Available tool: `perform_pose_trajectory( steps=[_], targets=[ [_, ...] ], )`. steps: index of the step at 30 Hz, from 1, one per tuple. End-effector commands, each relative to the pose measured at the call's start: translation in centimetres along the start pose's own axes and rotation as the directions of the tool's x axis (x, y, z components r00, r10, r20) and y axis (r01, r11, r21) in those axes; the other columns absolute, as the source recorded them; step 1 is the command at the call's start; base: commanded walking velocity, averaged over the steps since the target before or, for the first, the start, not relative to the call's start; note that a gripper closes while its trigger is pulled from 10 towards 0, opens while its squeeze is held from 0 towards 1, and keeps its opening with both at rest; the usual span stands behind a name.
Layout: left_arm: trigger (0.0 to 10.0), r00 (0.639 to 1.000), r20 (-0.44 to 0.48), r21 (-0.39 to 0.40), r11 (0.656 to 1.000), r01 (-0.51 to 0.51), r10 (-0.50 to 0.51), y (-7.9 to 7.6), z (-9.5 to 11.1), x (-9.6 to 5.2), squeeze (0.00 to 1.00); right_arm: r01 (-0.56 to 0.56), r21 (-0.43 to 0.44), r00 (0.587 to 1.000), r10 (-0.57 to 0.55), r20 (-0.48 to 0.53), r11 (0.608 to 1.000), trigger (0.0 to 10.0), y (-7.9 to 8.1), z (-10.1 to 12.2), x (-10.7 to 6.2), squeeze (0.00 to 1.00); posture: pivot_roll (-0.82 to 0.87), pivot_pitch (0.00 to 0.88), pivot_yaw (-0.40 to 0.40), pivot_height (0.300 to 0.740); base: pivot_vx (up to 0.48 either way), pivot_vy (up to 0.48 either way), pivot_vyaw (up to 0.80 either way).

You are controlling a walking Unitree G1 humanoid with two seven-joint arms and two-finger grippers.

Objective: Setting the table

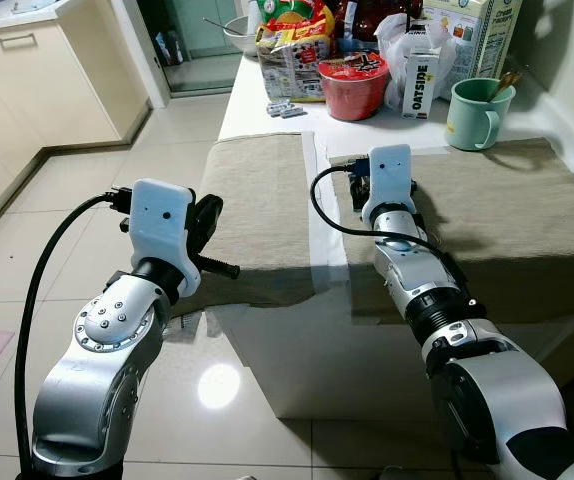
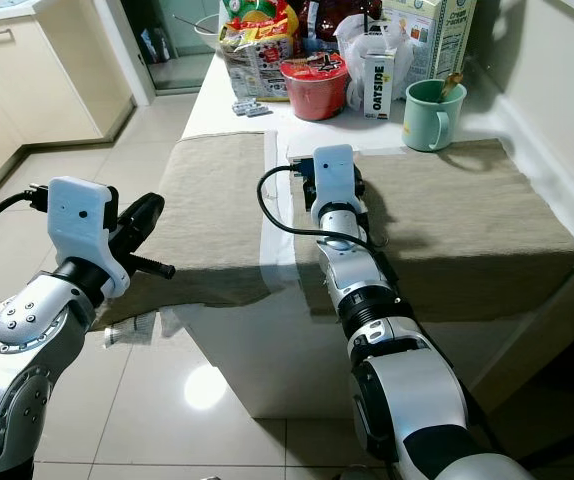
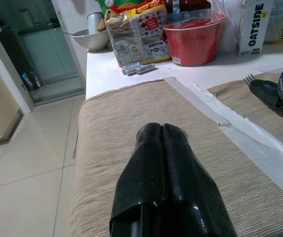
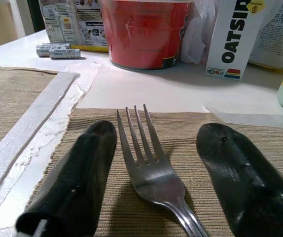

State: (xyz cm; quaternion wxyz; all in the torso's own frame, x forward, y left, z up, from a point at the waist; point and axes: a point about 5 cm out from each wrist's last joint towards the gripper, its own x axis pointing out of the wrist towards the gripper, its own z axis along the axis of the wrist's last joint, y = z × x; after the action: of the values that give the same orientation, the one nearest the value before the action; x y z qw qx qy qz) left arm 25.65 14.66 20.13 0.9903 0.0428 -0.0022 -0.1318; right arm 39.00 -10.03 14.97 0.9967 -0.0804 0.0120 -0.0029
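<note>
Two beige woven placemats lie side by side on the white table (image 1: pixel 259 100): the left placemat (image 1: pixel 262 200) and the right placemat (image 1: pixel 497 220). A silver fork (image 4: pixel 146 163) lies flat on the right placemat near its far left corner, tines pointing at the red bowl. My right gripper (image 4: pixel 161 131) is open and low over the mat, one finger on each side of the fork without touching it. My left gripper (image 3: pixel 163 133) is shut and holds nothing. It hovers at the near left edge of the left placemat.
At the back of the table stand a red bowl (image 1: pixel 354 85), an Oatside carton (image 1: pixel 422 82), a mint mug (image 1: pixel 477 113), snack bags (image 1: pixel 292 50) and small batteries (image 1: pixel 285 108). A tiled floor (image 1: pixel 77 200) and cabinets lie to the left.
</note>
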Motion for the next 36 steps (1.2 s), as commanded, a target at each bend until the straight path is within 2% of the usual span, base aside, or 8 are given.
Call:
perform_pose_trajectory(
  steps=[1, 2, 4, 12, 14, 25, 29, 36],
  targets=[
    [10.0, 1.000, 0.014, 0.013, 1.000, -0.010, 0.009, 0.1, 0.5, -0.1, 0.00, -0.030, -0.020, 0.980, 0.025, -0.199, 0.999, 0.0, 0.6, -5.1, -1.7, 0.00, 0.02, 0.096, 0.168, 0.740, 0.000, 0.000, 0.00],
    [10.0, 1.000, 0.014, 0.013, 1.000, -0.010, 0.010, 0.1, 0.5, -0.1, 0.00, -0.030, -0.022, 0.981, 0.025, -0.194, 0.999, 0.0, 0.6, -5.1, -1.7, 0.00, 0.02, 0.096, 0.168, 0.740, 0.000, 0.000, 0.00],
    [10.0, 1.000, 0.015, 0.012, 1.000, -0.011, 0.011, 0.1, 0.5, 0.0, 0.00, -0.029, -0.022, 0.982, 0.024, -0.188, 0.999, 0.0, 0.7, -5.0, -1.7, 0.11, 0.02, 0.099, 0.167, 0.740, 0.000, 0.000, 0.00],
    [10.0, 1.000, 0.019, 0.013, 1.000, -0.013, 0.013, 0.0, 0.5, 0.1, 0.00, -0.025, -0.023, 0.990, 0.021, -0.140, 0.999, 0.0, 0.8, -4.2, -1.5, 0.21, 0.02, 0.098, 0.168, 0.740, 0.000, 0.000, 0.00],
    [10.0, 1.000, 0.021, 0.014, 1.000, -0.014, 0.014, 0.0, 0.5, 0.2, 0.00, -0.054, -0.057, 0.998, 0.051, -0.044, 0.997, 0.0, 1.2, -2.6, -1.2, 0.19, 0.02, 0.097, 0.169, 0.740, 0.000, 0.000, 0.00],
    [10.0, 1.000, 0.023, 0.016, 1.000, -0.013, 0.013, -0.1, 0.6, 0.2, 0.00, -0.051, -0.021, 0.999, 0.051, 0.000, 0.998, 0.0, 1.2, -1.6, -0.9, 0.19, 0.02, 0.098, 0.168, 0.740, 0.000, 0.000, 0.00],
    [10.0, 1.000, 0.026, 0.019, 1.000, -0.016, 0.015, 0.0, 0.6, 0.3, 0.00, -0.051, -0.028, 0.994, 0.053, 0.100, 0.998, 0.0, 1.5, 0.4, -0.7, 0.20, 0.02, 0.091, 0.167, 0.740, 0.000, 0.000, 0.00],
    [10.0, 0.999, 0.030, 0.022, 1.000, -0.014, 0.013, 0.0, 0.7, 0.5, 0.00, -0.052, -0.038, 0.978, 0.059, 0.201, 0.998, 0.0, 1.8, 2.7, -0.5, 0.18, 0.01, 0.080, 0.165, 0.740, 0.000, 0.000, 0.00]
  ],
)
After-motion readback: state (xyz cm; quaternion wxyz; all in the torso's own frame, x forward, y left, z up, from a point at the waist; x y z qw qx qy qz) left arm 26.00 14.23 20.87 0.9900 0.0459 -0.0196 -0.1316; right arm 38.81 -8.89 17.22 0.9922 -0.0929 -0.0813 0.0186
